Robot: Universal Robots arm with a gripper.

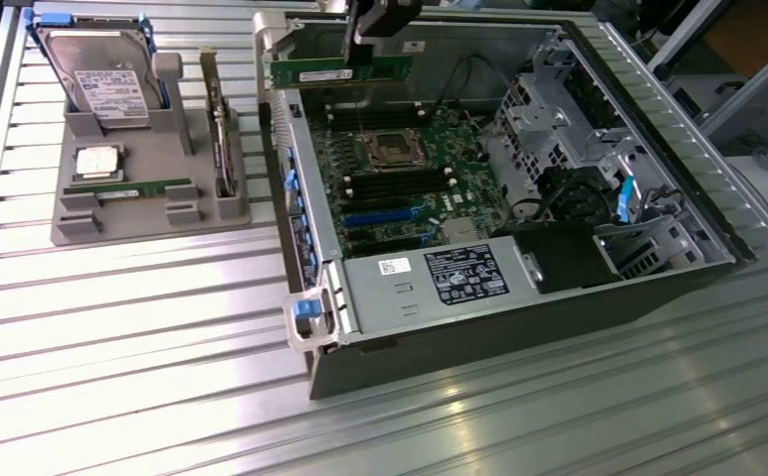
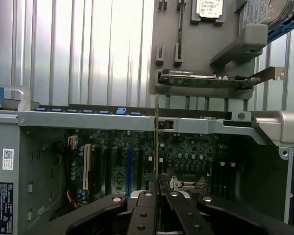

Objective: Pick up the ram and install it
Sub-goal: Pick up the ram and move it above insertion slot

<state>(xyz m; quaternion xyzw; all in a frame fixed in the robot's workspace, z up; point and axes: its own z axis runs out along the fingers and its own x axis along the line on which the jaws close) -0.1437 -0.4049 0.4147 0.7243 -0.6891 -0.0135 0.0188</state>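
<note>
Pinching the ram (image 2: 157,142) edge-on between its pressed-in fingers (image 2: 144,205), your claw (image 2: 157,185) hung over the open computer case (image 1: 490,337). The stick was aloft above the motherboard (image 1: 404,169) and seated in nothing.

Item 1, grip. The claw held the stick at one narrow spot near its middle. By my judgement, a skewed descent could have twisted it in that hold.

Item 2, memory slots (image 1: 391,186). Dark, narrow, close-packed beside the processor socket (image 1: 394,149). Risk: the ram's ends missing the slot, so that pressing would have bent the board or jammed a latch. Whether the latches stood open, you could not tell.

Item 3, case rim (image 2: 88,119). It lay beneath the stick's far end, so a drift that way could have clipped it.

Item 4, grey parts tray (image 1: 133,223) on the tabletop (image 1: 119,397), well apart from the claw. Contents: second ram stick (image 1: 130,187), processor chip (image 1: 99,162), bracketed card (image 1: 221,139), hard drive (image 1: 106,74). I judged no hazard from there.
</note>
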